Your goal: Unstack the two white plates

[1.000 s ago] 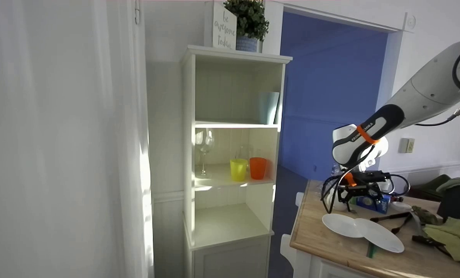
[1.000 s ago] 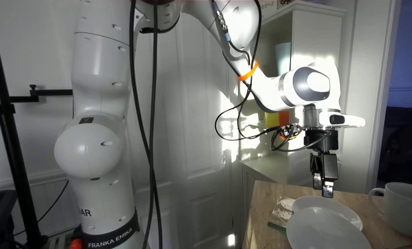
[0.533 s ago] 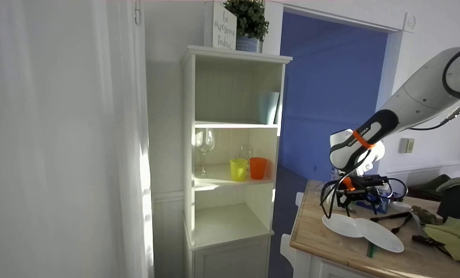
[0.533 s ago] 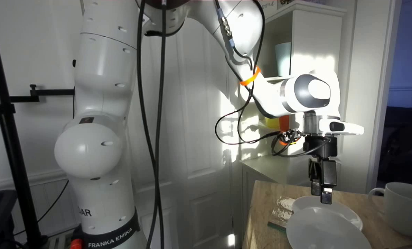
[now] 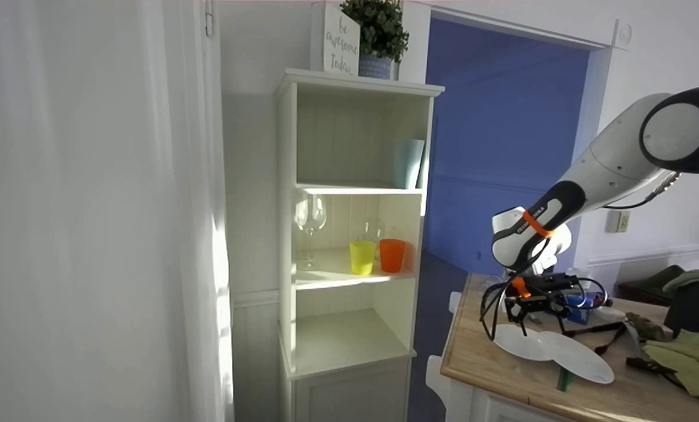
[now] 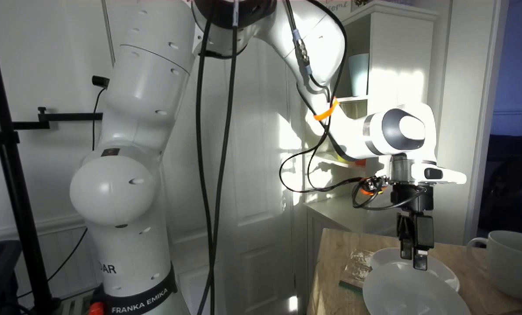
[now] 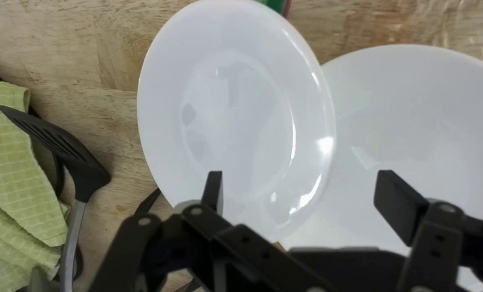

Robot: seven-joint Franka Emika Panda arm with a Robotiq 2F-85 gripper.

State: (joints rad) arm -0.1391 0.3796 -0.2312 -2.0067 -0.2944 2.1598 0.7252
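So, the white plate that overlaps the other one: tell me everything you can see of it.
The upper plate is plain white, round and glossy, ceramic-looking, with a raised rim around a flatter centre. It lies face up, apparently tilted, one edge, where light glints, overlapping the lower plate, the opposite side over the wooden tabletop. The open end effector isn't gripping it.

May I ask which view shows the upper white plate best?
The wrist view: it looks down on the upper white plate, large and mostly unobstructed. Both exterior views show it obliquely; in an exterior view it is cropped below.
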